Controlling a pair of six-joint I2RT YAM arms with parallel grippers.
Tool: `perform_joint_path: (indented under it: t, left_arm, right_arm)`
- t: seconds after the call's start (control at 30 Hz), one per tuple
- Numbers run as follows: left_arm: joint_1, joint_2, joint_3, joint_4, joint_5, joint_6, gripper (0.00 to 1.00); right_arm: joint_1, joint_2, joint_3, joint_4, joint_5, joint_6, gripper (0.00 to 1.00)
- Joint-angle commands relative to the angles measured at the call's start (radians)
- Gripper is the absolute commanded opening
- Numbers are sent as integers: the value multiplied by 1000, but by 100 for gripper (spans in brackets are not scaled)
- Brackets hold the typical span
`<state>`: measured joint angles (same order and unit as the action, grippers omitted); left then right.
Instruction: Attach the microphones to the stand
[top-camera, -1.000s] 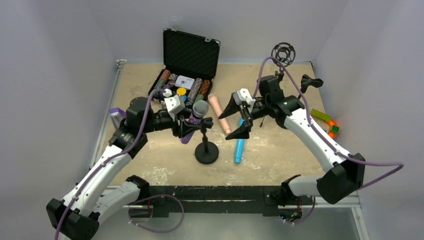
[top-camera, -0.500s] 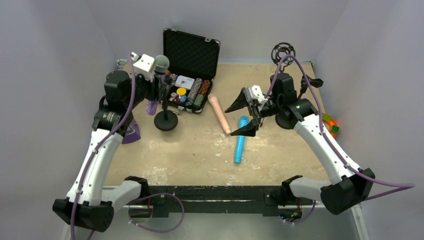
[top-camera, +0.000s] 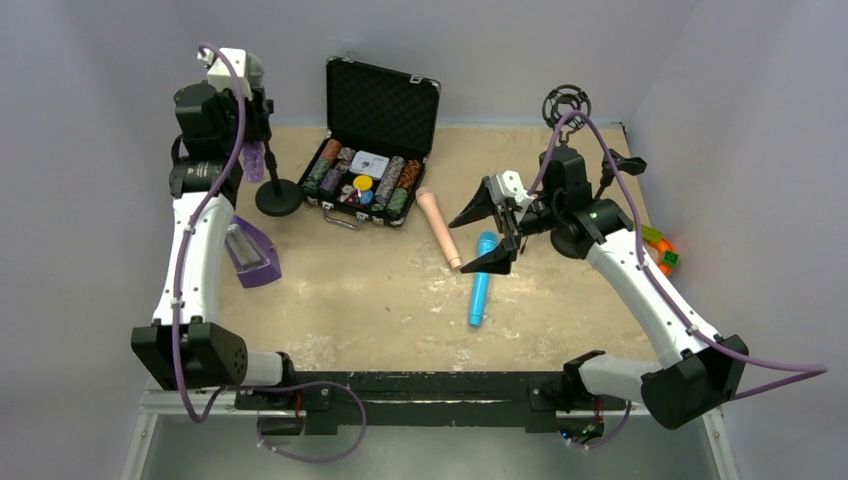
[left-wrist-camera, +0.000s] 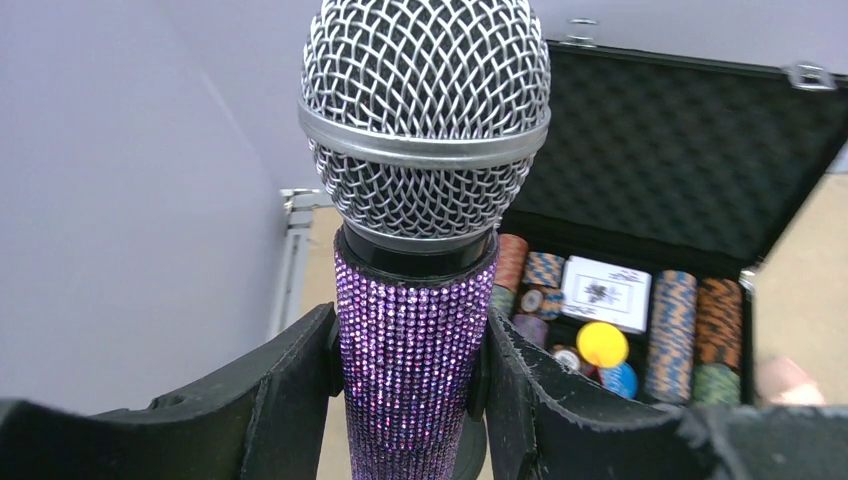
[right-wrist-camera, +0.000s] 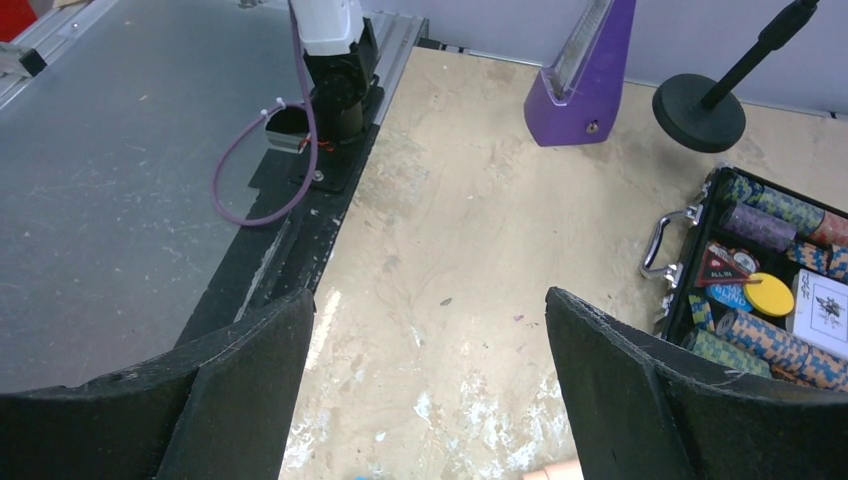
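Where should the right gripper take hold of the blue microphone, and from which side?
Grip the blue microphone mid-barrel from straight above, jaws spanning its slim width. It lies flat on the table, and the pink microphone sits apart beside it, leaving room. The right gripper is open nearby.

The left tool (left-wrist-camera: 410, 400) clamps the glittery purple microphone (left-wrist-camera: 418, 300) before an open chip case (left-wrist-camera: 680, 170).

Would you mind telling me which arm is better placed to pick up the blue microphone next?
Right, probably: the right gripper is open close to the blue microphone, while the left gripper, off at the far-left corner, is shut on the purple microphone.
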<state>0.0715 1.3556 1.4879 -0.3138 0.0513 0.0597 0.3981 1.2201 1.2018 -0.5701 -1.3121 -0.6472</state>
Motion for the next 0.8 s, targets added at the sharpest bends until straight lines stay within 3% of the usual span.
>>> perform_joint_path:
  t: [0.0, 0.23, 0.77]
  left_arm:
    - [60, 32, 84, 208, -47, -17, 0]
    - [103, 119, 71, 289, -34, 5, 0]
    - [144, 115, -214, 522, 60, -6, 5]
  right_arm:
    - [-2, -2, -4, 24, -48, 17, 89]
    - [-3, 3, -4, 23, -52, 16, 89]
    - [-4, 13, -8, 29, -50, 18, 89]
